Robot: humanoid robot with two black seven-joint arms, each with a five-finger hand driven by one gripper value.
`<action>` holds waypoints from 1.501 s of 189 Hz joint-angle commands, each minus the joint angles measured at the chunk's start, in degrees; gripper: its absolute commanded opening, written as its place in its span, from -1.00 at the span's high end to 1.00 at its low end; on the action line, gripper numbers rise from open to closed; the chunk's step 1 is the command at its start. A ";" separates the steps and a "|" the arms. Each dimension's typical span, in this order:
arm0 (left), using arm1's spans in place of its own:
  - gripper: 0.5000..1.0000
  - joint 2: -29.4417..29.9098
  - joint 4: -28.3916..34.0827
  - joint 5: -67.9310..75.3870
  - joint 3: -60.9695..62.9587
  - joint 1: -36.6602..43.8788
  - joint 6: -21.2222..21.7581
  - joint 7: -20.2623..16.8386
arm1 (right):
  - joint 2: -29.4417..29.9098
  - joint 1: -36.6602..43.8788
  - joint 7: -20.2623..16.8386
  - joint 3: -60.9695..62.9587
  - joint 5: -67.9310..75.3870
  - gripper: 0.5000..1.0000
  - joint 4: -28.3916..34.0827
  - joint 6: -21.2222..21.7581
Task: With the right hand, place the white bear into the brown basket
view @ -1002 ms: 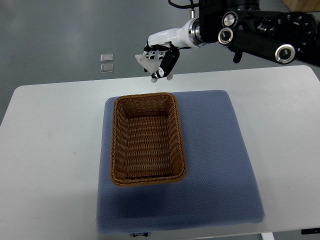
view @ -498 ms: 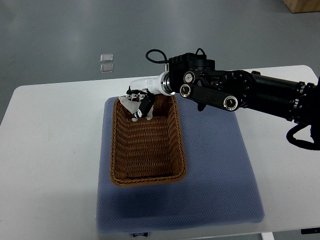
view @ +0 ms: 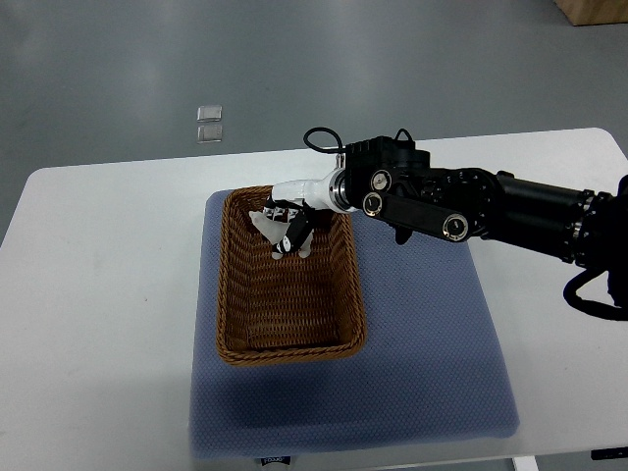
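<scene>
The bear (view: 267,224) looks small, light and probably soft, unlikely to break if dropped; it is best held around the body, as it seems to be now; the right hand (view: 289,224) has its fingers curled around it, white showing at the hand's left side; hand and bear sit low inside the far end of the basket (view: 228,294); whether the bear touches the floor cannot be told.

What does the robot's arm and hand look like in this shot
Only the right arm shows: bulky black segments with round silver discs at the joints and a thin black cable looping near the wrist. A white wrist section leads to the right hand, white with black finger parts.
</scene>
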 commanded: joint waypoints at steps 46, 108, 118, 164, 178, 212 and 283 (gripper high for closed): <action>-1.00 0.00 0.00 0.01 -0.01 0.00 0.01 0.00 | 0.00 -1.35 0.58 0.01 0.00 0.73 -0.05 -1.65; -1.00 0.00 0.08 -0.08 -0.01 0.00 0.01 0.00 | 0.00 -2.32 0.58 0.01 0.00 0.15 -0.05 -1.74; -1.00 0.00 0.08 -0.08 -0.01 0.00 0.01 0.00 | 0.00 -2.32 0.58 0.01 0.00 -0.03 -0.05 -1.74; -1.00 0.00 0.08 0.01 0.08 0.00 0.01 0.00 | 0.00 -1.79 0.67 0.18 0.09 -0.36 -0.05 -1.65; -1.00 0.00 0.08 0.01 0.08 0.00 0.01 0.00 | 0.00 -1.53 0.67 0.53 0.26 -0.41 -0.05 -1.65; -1.00 0.00 0.26 -0.08 0.08 0.00 0.01 0.00 | 0.00 -1.35 0.58 6.69 0.44 -0.44 -0.05 -1.21; -1.00 0.00 0.00 0.01 -0.01 0.00 0.01 0.00 | -5.80 -9.70 1.55 38.24 5.27 -0.64 -0.93 -2.00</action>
